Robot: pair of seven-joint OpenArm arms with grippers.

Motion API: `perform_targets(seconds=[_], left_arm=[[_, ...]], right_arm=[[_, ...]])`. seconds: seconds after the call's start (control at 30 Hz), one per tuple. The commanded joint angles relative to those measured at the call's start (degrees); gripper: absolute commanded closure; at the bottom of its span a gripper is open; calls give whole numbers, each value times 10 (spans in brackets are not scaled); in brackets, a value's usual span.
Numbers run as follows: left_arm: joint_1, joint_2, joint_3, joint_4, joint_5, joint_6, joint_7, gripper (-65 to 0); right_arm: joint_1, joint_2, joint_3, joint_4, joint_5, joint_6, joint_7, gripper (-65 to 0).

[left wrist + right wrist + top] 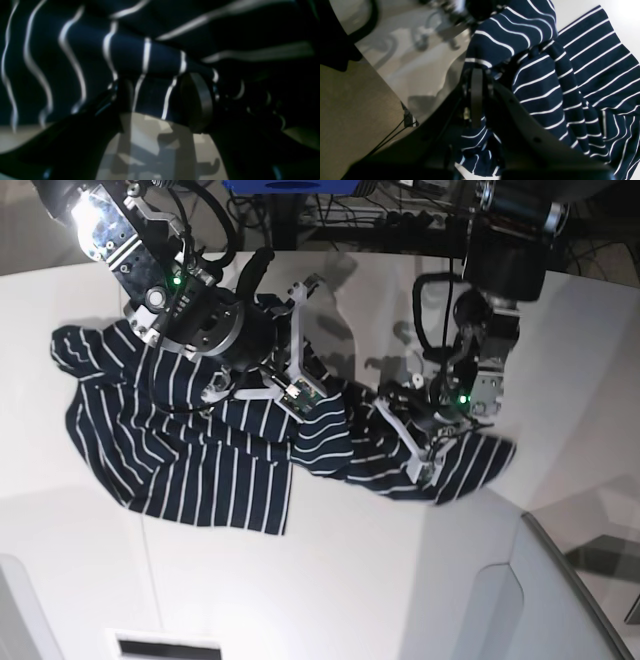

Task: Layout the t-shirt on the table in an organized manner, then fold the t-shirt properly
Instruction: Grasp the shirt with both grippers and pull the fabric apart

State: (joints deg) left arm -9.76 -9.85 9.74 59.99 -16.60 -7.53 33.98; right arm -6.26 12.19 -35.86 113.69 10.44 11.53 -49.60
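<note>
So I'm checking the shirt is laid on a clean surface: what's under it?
Under the t-shirt only the white table shows, bare around its edges. Whatever lies beneath the bunched middle, where the right tool holds it, is covered.

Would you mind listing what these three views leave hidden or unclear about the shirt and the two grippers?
- Left wrist view: the left gripper is half open at a fold of the t-shirt; dark, blurred fabric fills the frame, hiding which part.
- Right wrist view: the right gripper is shut on the shirt; the pinch itself is buried in folds.
- Base view: both arms cover the shirt's middle, so collar and sleeves cannot be made out on the table.
</note>
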Motion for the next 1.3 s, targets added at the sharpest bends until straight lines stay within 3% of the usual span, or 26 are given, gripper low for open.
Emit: perform_targets(seconds=[0.0,0.2,0.37,0.53,0.67,0.77,0.87,1.0,1.27], left_arm=[[2,-4,1,-23,12,13,34,-327],[-59,15,1,-111,12,13,-33,-327],[-74,35,0,-133,12,13,-61,-327],[-73,30,-5,-46,6,13,-47,-327],[-44,17,-48,96,6,13,39,-327],[-14,18,-108,229,6,13,107,-327],[13,32,-150,342,6,13,169,-327],[38,68,-130,397,6,13,222,-337],[65,121,-107,345,7,13,219,-339]], right_arm=[[2,6,2,15,4,1,11,-5],[-35,15,-2,15,6,5,11,-3],[-63,10,1,6,6,68,11,-3],[-66,10,1,-49,6,83,11,-6],[-61,-4,2,-89,6,83,11,-12],[-54,-12,1,-99,6,83,7,-116],[-54,-10,1,-88,6,83,9,-303],[-53,-4,21,-54,3,79,10,-467],[-58,-7,216,-48,3,82,22,-473]])
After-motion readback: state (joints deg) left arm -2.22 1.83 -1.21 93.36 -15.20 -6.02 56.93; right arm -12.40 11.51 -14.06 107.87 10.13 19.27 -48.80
